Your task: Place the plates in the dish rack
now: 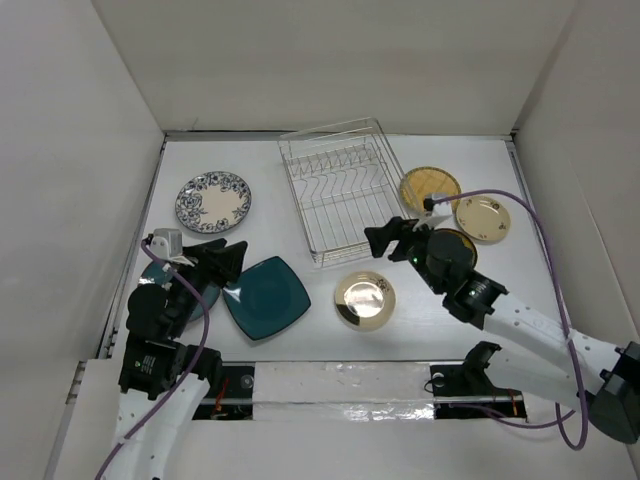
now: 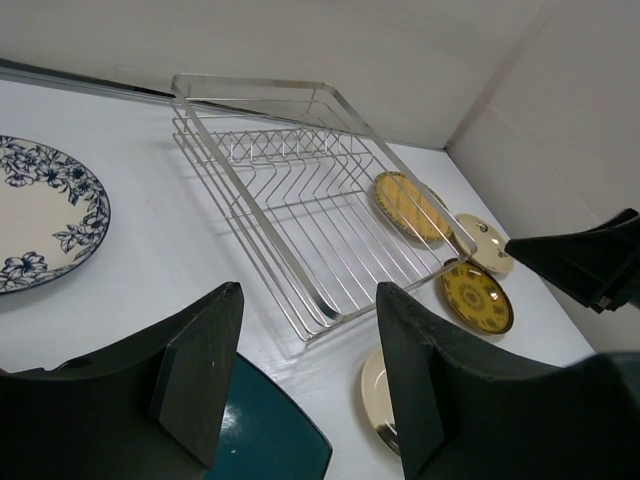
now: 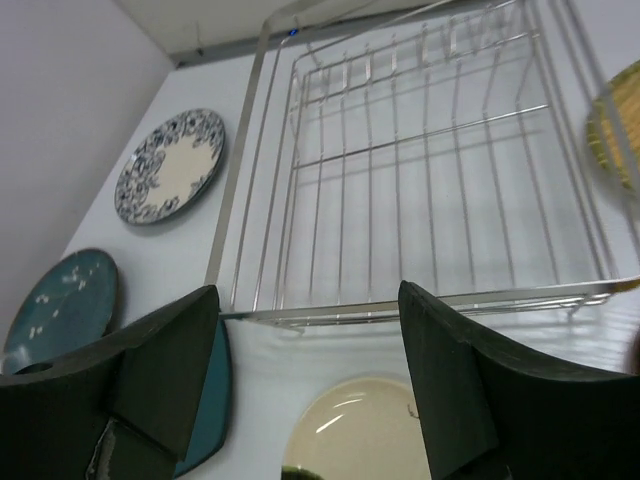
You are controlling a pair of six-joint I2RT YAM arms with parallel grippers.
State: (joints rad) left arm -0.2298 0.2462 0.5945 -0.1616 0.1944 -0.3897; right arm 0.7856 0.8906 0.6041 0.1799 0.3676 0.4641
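The silver wire dish rack (image 1: 340, 195) stands at the back middle with no plate in its slots. A blue floral plate (image 1: 213, 201) lies to its left. A square dark teal plate (image 1: 266, 297) and a shiny gold plate (image 1: 365, 299) lie in front of it. A round teal plate (image 1: 178, 292) lies partly under my left arm. A yellow plate (image 1: 430, 187) lies at the rack's right side, with a cream plate (image 1: 483, 218) beside it. My left gripper (image 1: 228, 260) is open and empty above the square plate's left edge. My right gripper (image 1: 390, 238) is open and empty at the rack's front right corner.
White walls close in the table on three sides. A patterned yellow plate (image 2: 478, 297) lies under my right arm. The left wrist view shows the rack (image 2: 300, 210) ahead and the right gripper (image 2: 580, 265) at the right. The right wrist view shows the rack (image 3: 420, 180) above the gold plate (image 3: 360, 435).
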